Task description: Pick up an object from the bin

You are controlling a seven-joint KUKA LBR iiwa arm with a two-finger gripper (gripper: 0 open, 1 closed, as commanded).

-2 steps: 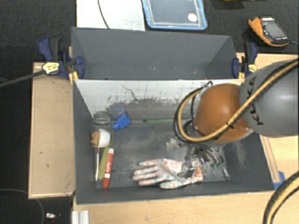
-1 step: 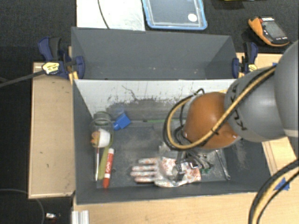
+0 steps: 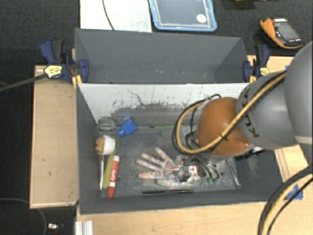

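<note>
The grey metal bin (image 3: pixel 146 143) has a scuffed, dusty floor and a pale far wall streaked with dark marks; pale wooden boards lie around it at the left, right and near sides. Inside, counted: one pinkish hand-shaped toy (image 3: pixel 154 164) at the near middle, one red marker (image 3: pixel 113 176) and one yellow-green pen (image 3: pixel 103 173) side by side at the left, one clear jar (image 3: pixel 106 133), one blue block (image 3: pixel 127 128). The end effector (image 3: pixel 188 173) sits low at what seems the toy's wrist end, under the arm's orange cover (image 3: pixel 220 129); wide or narrow, I cannot tell.
</note>
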